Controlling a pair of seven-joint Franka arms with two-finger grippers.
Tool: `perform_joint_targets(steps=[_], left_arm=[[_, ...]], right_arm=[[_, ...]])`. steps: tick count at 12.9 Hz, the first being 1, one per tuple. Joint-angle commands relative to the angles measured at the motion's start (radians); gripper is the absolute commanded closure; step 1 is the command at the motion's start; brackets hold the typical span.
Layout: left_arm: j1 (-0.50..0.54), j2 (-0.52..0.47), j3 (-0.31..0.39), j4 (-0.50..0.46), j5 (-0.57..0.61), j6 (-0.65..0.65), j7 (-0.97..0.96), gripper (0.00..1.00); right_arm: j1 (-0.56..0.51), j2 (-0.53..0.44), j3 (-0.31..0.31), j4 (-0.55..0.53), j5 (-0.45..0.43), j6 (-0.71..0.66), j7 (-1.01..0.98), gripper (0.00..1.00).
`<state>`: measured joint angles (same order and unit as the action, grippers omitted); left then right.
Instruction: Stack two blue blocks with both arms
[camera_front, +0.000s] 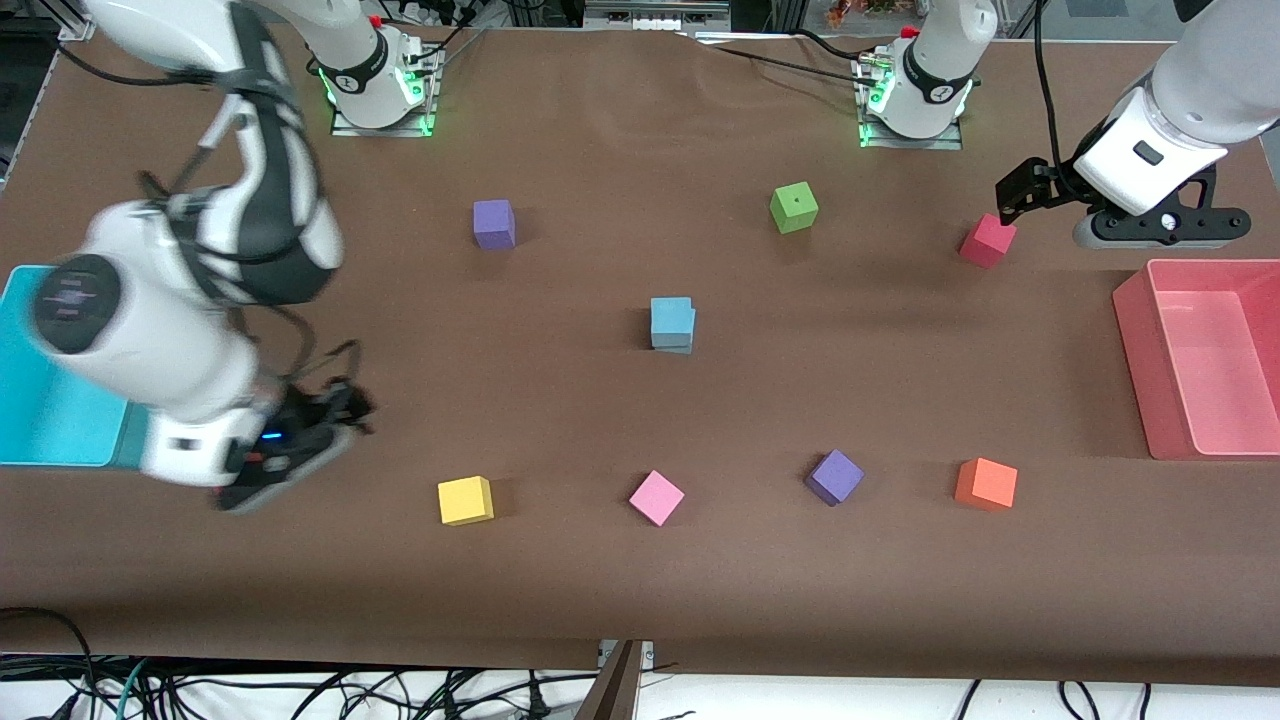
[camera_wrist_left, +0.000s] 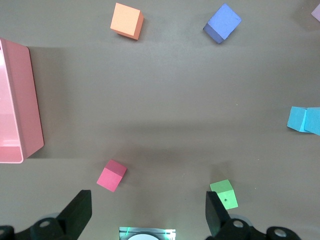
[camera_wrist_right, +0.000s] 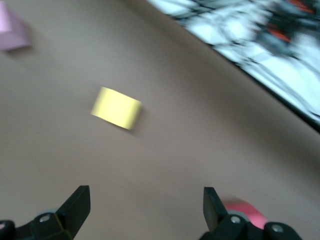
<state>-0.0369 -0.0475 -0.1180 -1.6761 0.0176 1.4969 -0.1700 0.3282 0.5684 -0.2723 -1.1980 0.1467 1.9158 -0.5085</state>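
The two blue blocks stand stacked in the middle of the table, the upper one slightly offset on the lower. They also show at the edge of the left wrist view. My left gripper is open and empty, up over the table beside the red cube, near the left arm's end; in its wrist view nothing is between the fingers. My right gripper is open and empty, up over the table near the yellow cube; in its wrist view only bare table lies between the fingers.
A pink bin sits at the left arm's end and a cyan bin at the right arm's end. Green, purple, pink, purple and orange cubes are scattered around.
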Motion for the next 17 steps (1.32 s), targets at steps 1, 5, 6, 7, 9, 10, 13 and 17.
perform_joint_targets(steps=[1,5,6,7,9,10,13,17], left_arm=[[0.015,-0.014,-0.022,-0.004,0.012,0.016,0.012,0.00],[0.009,-0.015,-0.040,0.001,0.012,0.013,0.010,0.00],[0.009,-0.015,-0.040,0.001,0.012,0.011,0.010,0.00],[0.012,-0.015,-0.039,0.001,0.012,0.011,0.012,0.00],[0.017,-0.015,-0.032,0.003,0.012,0.011,0.014,0.00],[0.017,-0.014,-0.034,0.004,0.013,0.013,0.014,0.00],[0.017,-0.012,-0.034,0.004,0.013,0.013,0.014,0.00],[0.017,-0.011,-0.031,0.010,0.012,0.011,0.012,0.00]], right_arm=[[-0.104,-0.126,0.030,-0.072,-0.027,-0.021,-0.010,0.00],[-0.147,-0.272,0.053,-0.202,-0.081,-0.105,0.199,0.00],[-0.171,-0.304,0.089,-0.231,-0.082,-0.141,0.320,0.00],[-0.187,-0.352,0.116,-0.291,-0.085,-0.150,0.408,0.00],[-0.218,-0.454,0.131,-0.420,-0.110,-0.152,0.426,0.00],[-0.228,-0.479,0.136,-0.440,-0.111,-0.155,0.423,0.00],[-0.259,-0.482,0.139,-0.439,-0.113,-0.175,0.400,0.00],[-0.261,-0.470,0.150,-0.410,-0.115,-0.235,0.426,0.00]])
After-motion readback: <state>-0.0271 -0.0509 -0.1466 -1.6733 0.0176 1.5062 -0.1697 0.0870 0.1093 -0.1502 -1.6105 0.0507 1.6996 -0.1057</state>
